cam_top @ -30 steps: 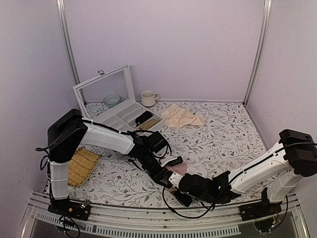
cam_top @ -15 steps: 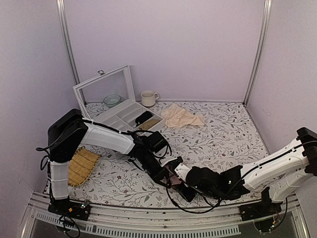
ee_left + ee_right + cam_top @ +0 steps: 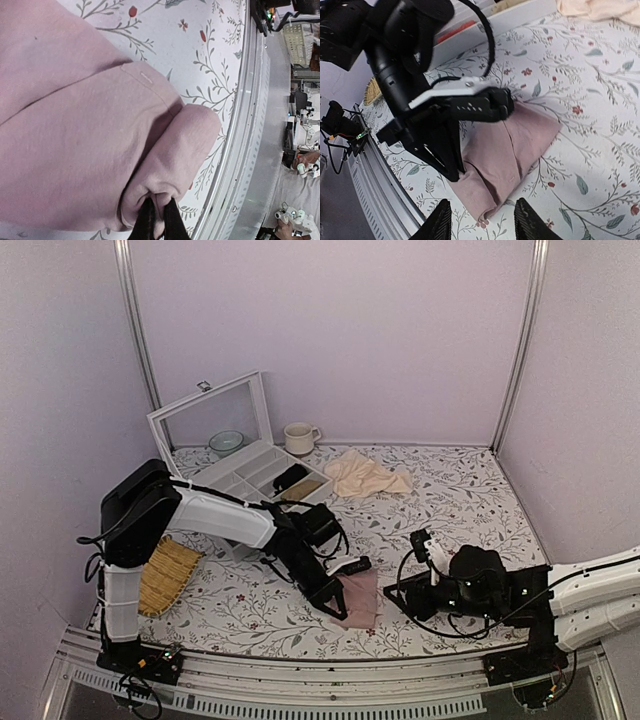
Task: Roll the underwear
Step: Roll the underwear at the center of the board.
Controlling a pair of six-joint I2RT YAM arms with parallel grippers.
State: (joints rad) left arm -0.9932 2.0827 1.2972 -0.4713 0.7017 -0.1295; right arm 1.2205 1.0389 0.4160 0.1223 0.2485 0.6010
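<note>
Near the front rail (image 3: 260,125), left tool (image 3: 156,222) pinches the underwear (image 3: 75,150); right tool (image 3: 482,220) gapes empty.

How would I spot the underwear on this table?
Look at the near edge of the floral table, in the middle. The underwear is the folded dusty-pink cloth the left gripper pinches; the beige cloth lies crumpled far back.

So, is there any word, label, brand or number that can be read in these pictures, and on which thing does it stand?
None can be read.
The underwear shows only plain pink fabric in every view; no printed band is visible.
The mug bears no legible mark.
</note>
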